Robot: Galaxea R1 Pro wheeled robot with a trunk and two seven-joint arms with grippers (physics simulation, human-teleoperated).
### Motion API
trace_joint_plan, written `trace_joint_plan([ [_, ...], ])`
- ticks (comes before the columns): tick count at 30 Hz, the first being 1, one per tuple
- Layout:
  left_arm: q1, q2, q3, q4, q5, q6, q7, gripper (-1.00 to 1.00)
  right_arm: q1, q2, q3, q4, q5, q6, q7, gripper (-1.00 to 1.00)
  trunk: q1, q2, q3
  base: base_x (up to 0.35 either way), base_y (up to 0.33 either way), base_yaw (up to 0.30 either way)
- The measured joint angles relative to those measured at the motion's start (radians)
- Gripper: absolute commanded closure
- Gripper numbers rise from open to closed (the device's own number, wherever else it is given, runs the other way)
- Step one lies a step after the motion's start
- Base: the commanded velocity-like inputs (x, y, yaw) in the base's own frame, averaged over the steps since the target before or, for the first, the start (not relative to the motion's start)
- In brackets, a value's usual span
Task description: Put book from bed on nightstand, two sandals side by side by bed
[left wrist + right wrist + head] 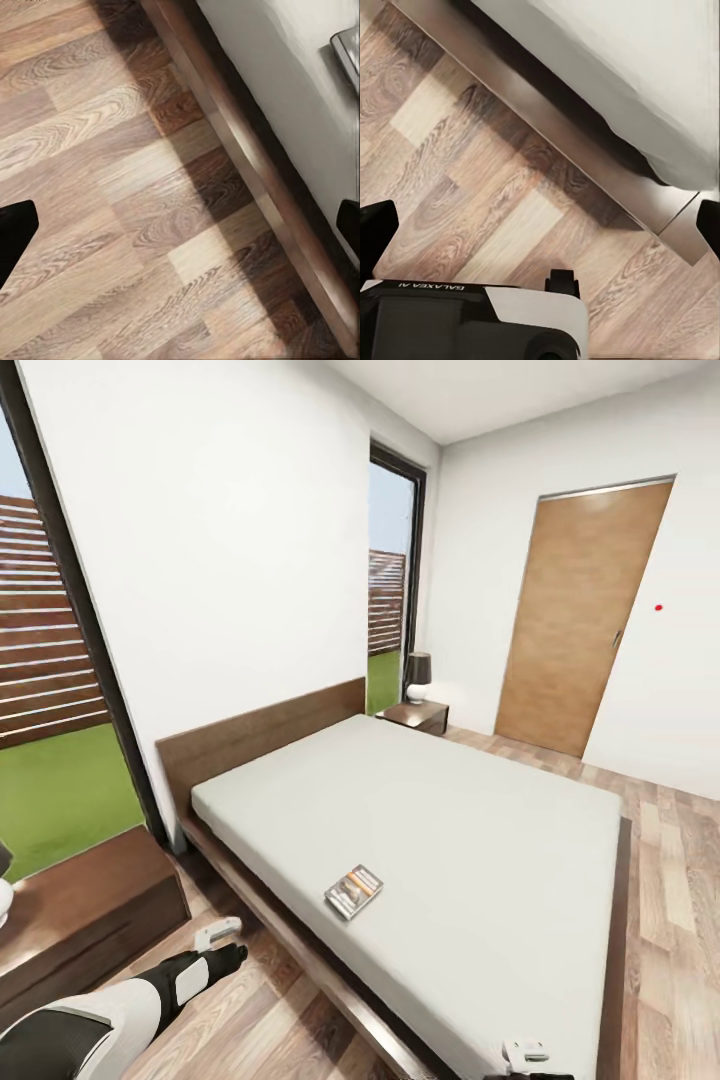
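A bedroom with white walls and a wood-plank floor [690,880]. The bed [420,830], a wide low piece with a dark wooden frame, headboard and plain off-white mattress, is the landmark here.

The book [353,891] lies flat on the mattress, near the bed's long side edge closest to the robot and toward its foot end. A dark corner of it [347,52] also shows in the left wrist view, on the mattress past the frame rail.

A nightstand [413,715] stands just beside the far end of the headboard, with a small lamp [417,677] on top. Another dark wooden cabinet [85,910] stands at the headboard's near end. Tall dark-framed windows [395,580] flank the headboard, showing grass and a slatted fence. A wooden door [580,615] is in the wall beyond the bed's far long side.

The left gripper [218,932] hangs over the floor between the near cabinet and the bed frame; its two dark fingers [16,232] sit far apart, holding nothing. The right gripper [525,1052] is at the bed's near foot corner; its fingers [375,232] are likewise spread wide and empty, over the floor beside the frame rail.
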Motion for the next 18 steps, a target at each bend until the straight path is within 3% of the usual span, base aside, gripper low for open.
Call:
trace_joint_plan([
  [9, 0.000, 0.000, 0.000, 0.000, 0.000, 0.000, 0.000, -1.00, 0.000, 0.000, 0.000, 0.000, 0.000, 0.000, 0.000, -1.00, 0.000, 0.000, 0.000, 0.000, 0.000, -0.241],
  [18, 0.000, 0.000, 0.000, 0.000, 0.000, 0.000, 0.000, -1.00, 0.000, 0.000, 0.001, 0.000, 0.000, 0.000, 0.000, -1.00, 0.000, 0.000, 0.000, 0.000, 0.007, -0.042],
])
